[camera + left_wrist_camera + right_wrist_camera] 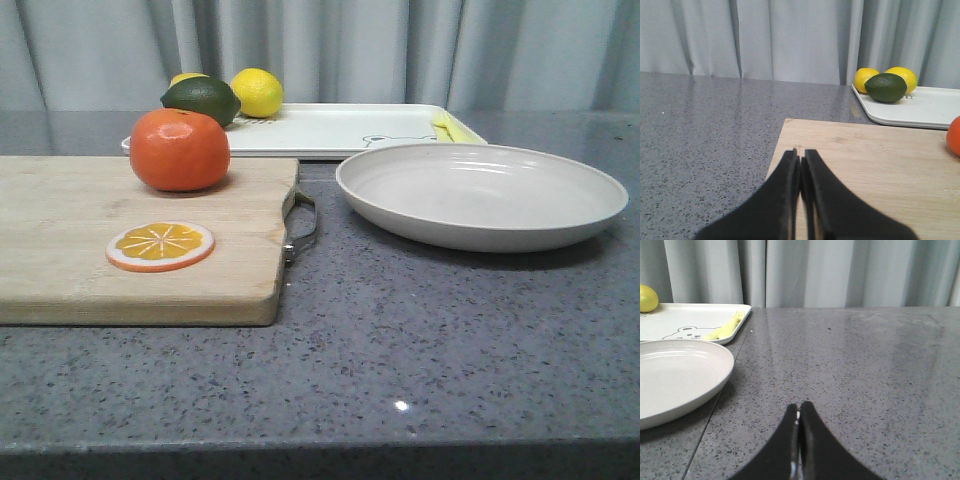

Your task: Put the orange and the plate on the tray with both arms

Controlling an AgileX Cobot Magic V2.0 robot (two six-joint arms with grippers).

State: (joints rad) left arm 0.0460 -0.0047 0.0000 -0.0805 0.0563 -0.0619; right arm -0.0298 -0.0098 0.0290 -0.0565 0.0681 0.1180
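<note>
The worktop [430, 330] is a grey speckled stone surface reaching back to a pale curtain [400, 50]. A wooden cutting board [90, 270] with a metal handle [303, 228] lies flat on it, and just to the right of the board, beyond that handle, sits the plate [480, 195]. Behind the plate and the board's far edge lies the tray [340, 128], its front rim partly hidden by the plate.
</note>
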